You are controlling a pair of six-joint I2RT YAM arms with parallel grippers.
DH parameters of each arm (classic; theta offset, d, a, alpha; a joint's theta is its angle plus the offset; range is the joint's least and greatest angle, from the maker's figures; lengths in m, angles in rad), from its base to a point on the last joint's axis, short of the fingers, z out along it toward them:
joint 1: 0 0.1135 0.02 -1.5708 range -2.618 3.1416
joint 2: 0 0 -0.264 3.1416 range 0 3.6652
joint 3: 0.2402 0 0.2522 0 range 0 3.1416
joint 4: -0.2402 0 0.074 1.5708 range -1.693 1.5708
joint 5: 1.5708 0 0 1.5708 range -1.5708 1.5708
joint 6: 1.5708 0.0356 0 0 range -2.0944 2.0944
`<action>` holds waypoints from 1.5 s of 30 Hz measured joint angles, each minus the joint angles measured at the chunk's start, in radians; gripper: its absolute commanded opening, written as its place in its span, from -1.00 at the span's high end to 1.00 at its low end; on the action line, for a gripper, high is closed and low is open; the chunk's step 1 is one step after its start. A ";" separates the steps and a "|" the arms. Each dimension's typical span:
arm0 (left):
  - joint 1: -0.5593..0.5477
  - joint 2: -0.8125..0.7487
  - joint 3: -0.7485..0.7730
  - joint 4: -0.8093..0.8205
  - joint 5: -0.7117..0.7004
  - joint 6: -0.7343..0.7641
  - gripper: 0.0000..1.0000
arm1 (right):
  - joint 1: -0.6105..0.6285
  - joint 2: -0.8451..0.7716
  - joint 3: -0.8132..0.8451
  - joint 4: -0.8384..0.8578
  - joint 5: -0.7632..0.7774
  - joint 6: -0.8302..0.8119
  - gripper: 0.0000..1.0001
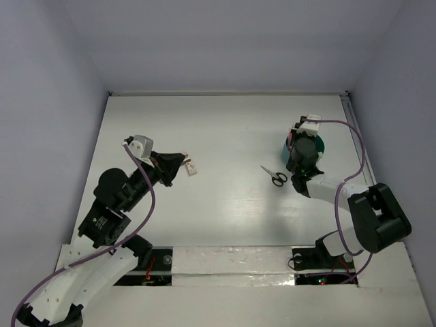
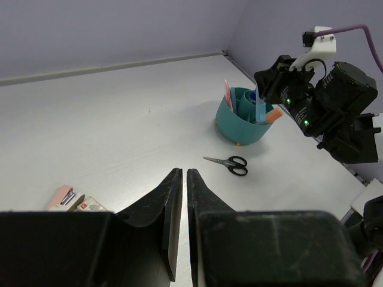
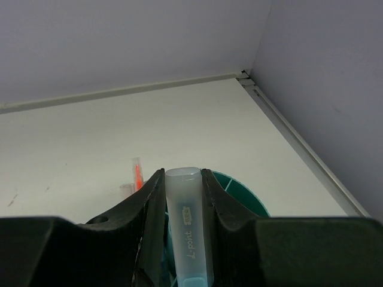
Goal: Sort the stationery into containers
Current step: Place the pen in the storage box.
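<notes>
**Pen Poised Over the Cup, Not Yet Let Go**

Clamped in the right gripper [image 3: 182,174]: a pale blue pen [image 3: 188,239], squeezed on both sides of the barrel and standing close to upright. Directly beneath, the teal cup [image 3: 244,184]. From the left wrist view, looks as if the lower end dips just inside the rim. Likely the release step of a drop-off.

Already standing in the cup: an orange marker [image 2: 274,115] and a pink pen [image 2: 227,94], among others. Out on the table [image 1: 225,129]: scissors [image 1: 274,176] near the cup, and small erasers [image 1: 192,167] just beside the tip of the left gripper [image 2: 184,174]. That one nearly closed, only a thin slit showing, nothing held.

Risks from here:

- Letting go with the pen tilted or off centre. Could strike the rim or the things already inside and tip out onto the table.
- Shifting sideways while the pen sits in the cup. Appears a light cup, so could slide or topple and spill everything sorted.
- Pulling away carelessly. Could catch a finger on the tall pens and drag one out.
- On the left side, going for the erasers with so narrow a gap. Would shove them along the table rather than grip them. Needs a wider opening first.
</notes>
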 measured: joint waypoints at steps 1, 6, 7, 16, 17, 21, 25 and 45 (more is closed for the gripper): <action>0.000 0.000 0.000 0.000 0.000 0.000 0.89 | 0.000 0.002 0.000 0.002 0.003 0.000 1.00; 0.000 0.000 -0.003 0.009 0.011 0.000 0.89 | 0.000 0.007 -0.011 0.024 0.012 0.008 1.00; 0.000 -0.002 -0.006 0.013 0.015 0.000 0.89 | 0.000 0.009 -0.018 0.026 0.014 0.014 1.00; 0.000 -0.004 -0.017 0.025 0.029 0.000 0.89 | -0.001 -0.006 -0.050 0.014 0.011 0.107 0.63; 0.000 -0.004 -0.017 0.025 0.030 0.000 0.89 | -0.001 -0.016 -0.050 0.001 0.008 0.122 0.54; 0.000 -0.004 -0.017 0.028 0.030 0.000 0.89 | -0.001 -0.066 -0.050 -0.070 -0.030 0.197 0.14; 0.000 -0.004 -0.017 0.030 0.030 0.000 0.89 | -0.001 -0.124 -0.050 -0.147 -0.066 0.249 0.14; 0.003 -0.004 -0.017 0.030 0.035 0.000 0.89 | -0.001 -0.145 0.160 -0.681 -0.306 0.351 1.00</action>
